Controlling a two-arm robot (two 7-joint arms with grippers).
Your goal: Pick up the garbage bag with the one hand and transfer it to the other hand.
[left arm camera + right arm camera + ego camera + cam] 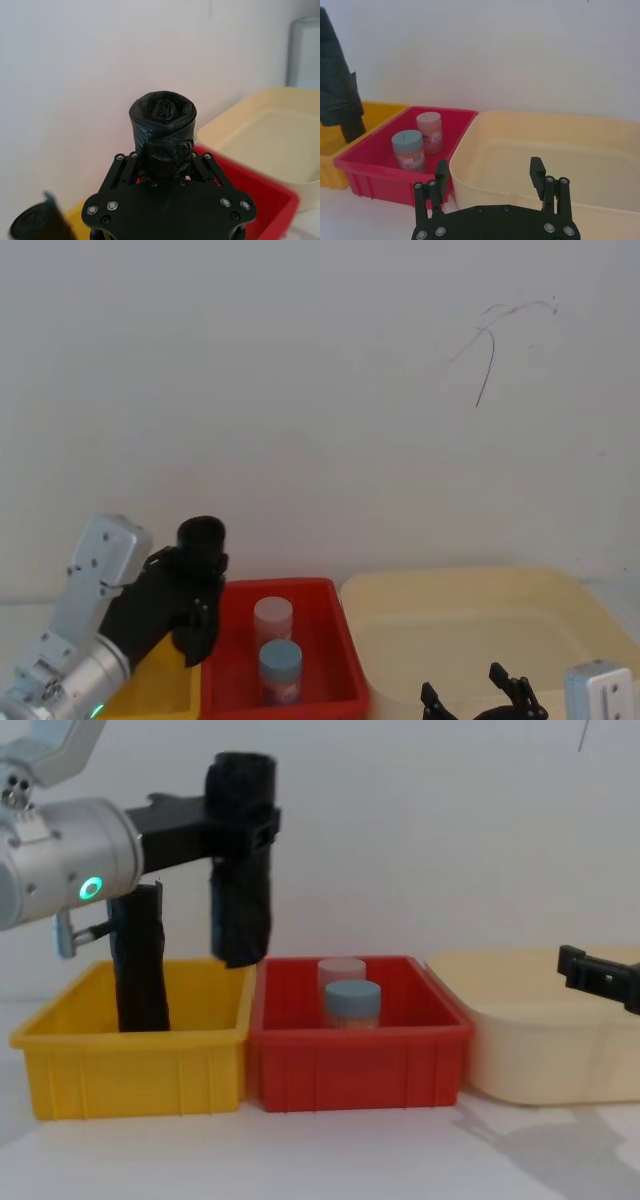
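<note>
Three containers stand in a row on the white table (pixel 330 1160): yellow bin (pixel 130 1070) at left, red bin (pixel 355 1065) touching it, cream tub (pixel 540 1055) at right. A slim black roll (pixel 140 960) stands upright in the yellow bin. The red bin holds two upright jars, the blue-capped jar (pixel 351 1003) just in front of the pink-capped jar (pixel 342 970).

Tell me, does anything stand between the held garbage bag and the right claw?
Nothing visible blocks it. The garbage bag hangs raised in the left claw; the right claw is open by the cream tub. Two jars in the red bin stand between them, but lower.
</note>
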